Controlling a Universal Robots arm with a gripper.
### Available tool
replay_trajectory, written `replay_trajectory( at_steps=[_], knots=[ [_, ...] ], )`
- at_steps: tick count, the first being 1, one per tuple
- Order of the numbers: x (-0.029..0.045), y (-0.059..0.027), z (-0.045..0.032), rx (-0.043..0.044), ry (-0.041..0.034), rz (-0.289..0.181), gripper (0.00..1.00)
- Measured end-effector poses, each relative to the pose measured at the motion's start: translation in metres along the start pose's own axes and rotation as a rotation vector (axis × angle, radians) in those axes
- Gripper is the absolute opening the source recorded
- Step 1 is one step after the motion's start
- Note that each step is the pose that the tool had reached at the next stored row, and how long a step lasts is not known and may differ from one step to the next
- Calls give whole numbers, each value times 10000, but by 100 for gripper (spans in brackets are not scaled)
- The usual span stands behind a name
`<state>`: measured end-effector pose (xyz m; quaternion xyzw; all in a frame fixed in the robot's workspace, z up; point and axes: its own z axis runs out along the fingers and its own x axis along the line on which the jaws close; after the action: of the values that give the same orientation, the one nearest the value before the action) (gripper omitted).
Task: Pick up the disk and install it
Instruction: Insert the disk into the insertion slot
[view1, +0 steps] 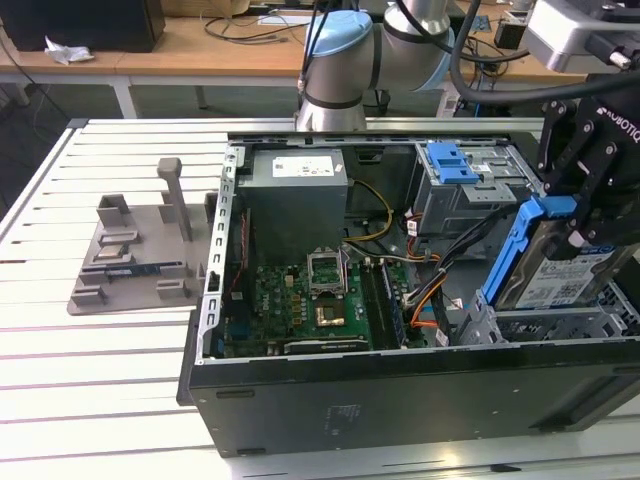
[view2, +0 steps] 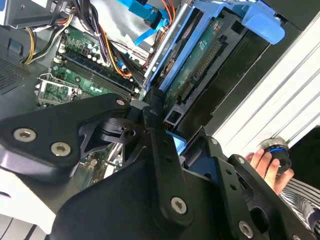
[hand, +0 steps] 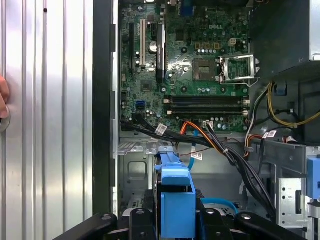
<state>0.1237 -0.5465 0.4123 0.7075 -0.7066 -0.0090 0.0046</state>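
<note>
Slatted white metal table (view1: 100, 380) carries everything, with wooden workbenches (view1: 230, 45) running behind it. At the exterior view's left a grey plastic fixture plate (view1: 130, 255) with upright posts lies on the slats, with bare table around and in front of it.

Just beside it, toward the exterior view's right, an open black computer case (view1: 400, 390) lies on its side, its near wall a long dark edge. Inside, a green motherboard (view1: 300, 305) covers the floor and a grey power supply box (view1: 295, 195) stands behind it. Orange and yellow cables (view1: 425, 300) cross toward a grey metal drive cage (view1: 470, 205) topped by a small blue plastic latch (view1: 450, 160). The pale blue-and-silver robot arm (view1: 340, 70) rises behind the case.

At the exterior view's right end the black gripper (view1: 583, 225) hangs over the case's corner bay. Its fingers are clamped, as far as the angle lets one judge, on the upper end of the flat silver disk (view1: 555, 275) in its blue plastic carrier bracket. The disk is tilted, upper end leaning toward the exterior view's right. Its lower end sits down among the grey bay rails, between the cables and the case's end wall, so room either side is tight.

In the second wrist view a person's hand (view2: 262, 162) is at a blue-rimmed round knob (view2: 276, 149), outside the case.
</note>
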Motion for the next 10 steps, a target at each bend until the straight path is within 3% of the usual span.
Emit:
replay_trajectory(
  at_steps=[6, 8, 10],
  knots=[
    [0, 0, 7, 0, 0, 0, 36],
    [0, 0, 8, 0, 1, 0, 44],
    [0, 0, 9, 0, 0, 1, 44]
  ],
)
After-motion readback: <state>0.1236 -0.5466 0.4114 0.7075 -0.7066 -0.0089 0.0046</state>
